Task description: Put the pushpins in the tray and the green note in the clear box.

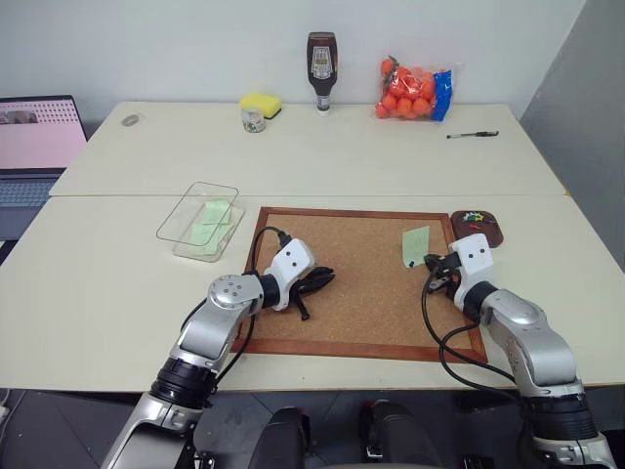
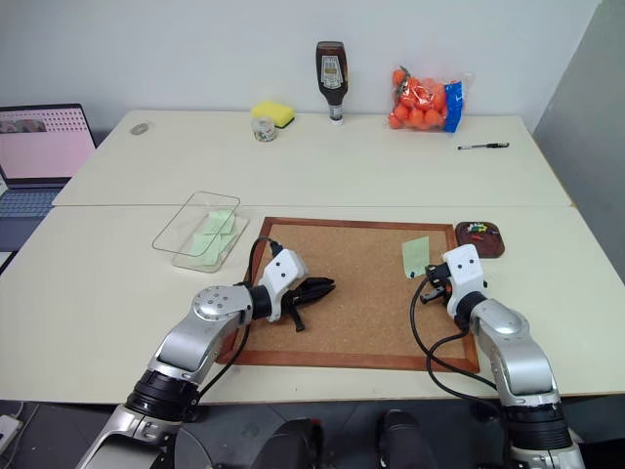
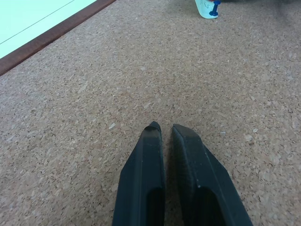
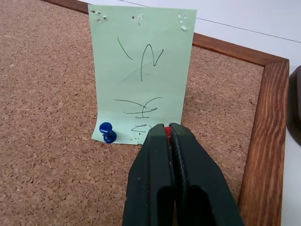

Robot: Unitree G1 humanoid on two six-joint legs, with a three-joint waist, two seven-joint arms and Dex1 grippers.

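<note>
Light is bright, even and diffuse, with no glare on the pale table (image 1: 117,283). Soft, short shadows sit under both arms on the corkboard (image 1: 361,293). Just ahead of the right gripper (image 4: 168,129) the green note (image 4: 141,70) is sharp; the cork grain blurs slightly farther off.

The right hand (image 4: 168,134) covers nearly all of a red pushpin (image 4: 167,130); the tray (image 4: 295,106) is cut off at the picture's edge.
</note>
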